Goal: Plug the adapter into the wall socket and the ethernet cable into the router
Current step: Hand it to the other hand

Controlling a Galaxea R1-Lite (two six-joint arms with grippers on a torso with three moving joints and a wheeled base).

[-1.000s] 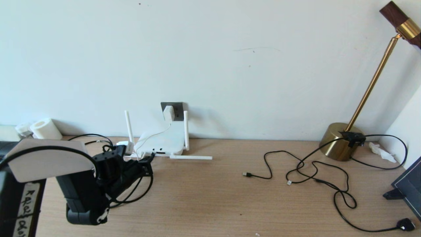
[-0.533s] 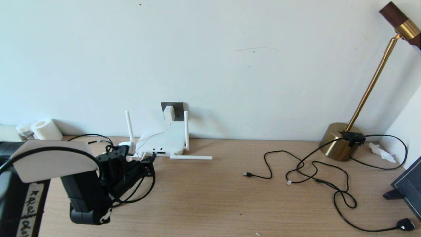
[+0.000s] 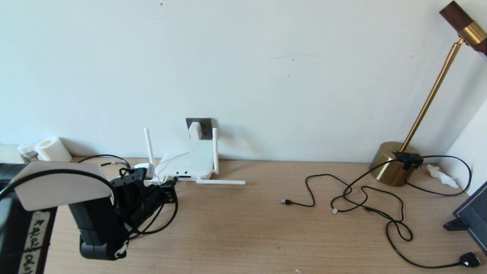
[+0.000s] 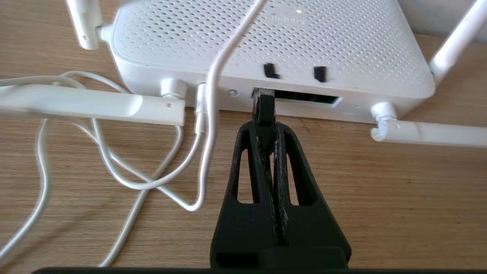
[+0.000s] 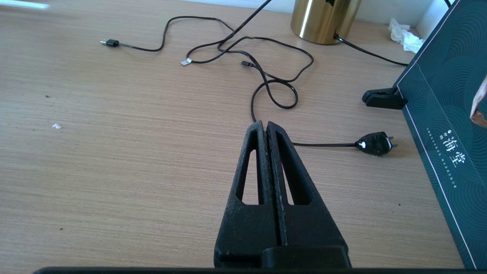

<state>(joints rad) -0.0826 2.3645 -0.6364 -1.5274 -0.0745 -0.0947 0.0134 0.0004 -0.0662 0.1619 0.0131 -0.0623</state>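
Pinching the ethernet cable (image 4: 265, 110) by its stiff plug, left gripper (image 4: 266, 146) clamped shut on it, tip at the router (image 4: 266, 42) port slot on the desk (image 3: 266, 228). Probably light and springy; best held at the plug. Seen only from the head: adapter (image 3: 195, 130) in wall socket (image 3: 205, 127). Right gripper (image 5: 265, 131) closed, empty.

Matt perforated white plastic router (image 4: 266, 42) on wood-grain table (image 3: 266, 228); glossy brass lamp base (image 3: 390, 163).
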